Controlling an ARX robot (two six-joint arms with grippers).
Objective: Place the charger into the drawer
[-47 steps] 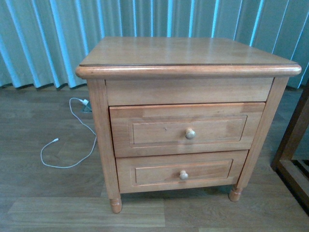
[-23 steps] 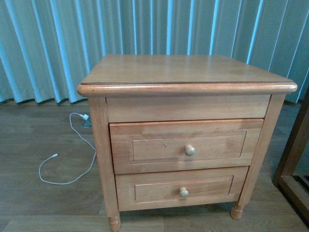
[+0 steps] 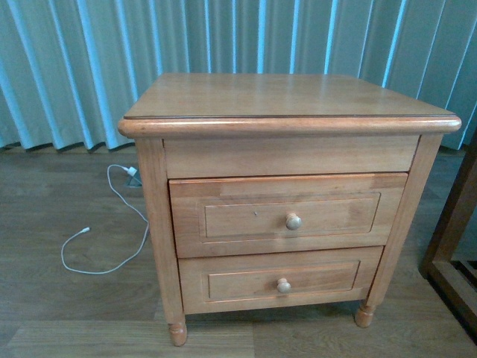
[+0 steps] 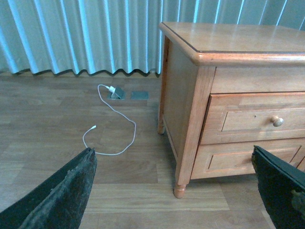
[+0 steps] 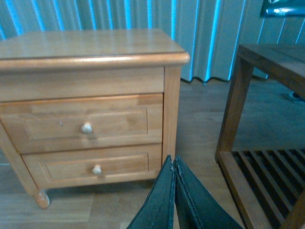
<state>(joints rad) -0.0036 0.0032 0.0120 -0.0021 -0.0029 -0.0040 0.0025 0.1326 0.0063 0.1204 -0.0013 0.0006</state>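
Since the earlier frame, nightstand [image 3: 289, 201] sits higher in front view. Drawer [image 3: 287, 215] closed, knob [image 3: 294, 221] untouched. Charger visible. Left tool [image 4: 174, 191] pads wide apart; right tool [image 5: 173, 191] pads pressed together, empty.

Drawer [image 3: 287, 214] shut, inside hidden; side table [image 5: 267, 119] cut off.

Wood nightstand [image 3: 287, 97] on plank floor [image 3: 67, 313]; pleated blue-green curtains [image 3: 89, 67] behind it, dark slatted table [image 5: 267, 157] to its right.
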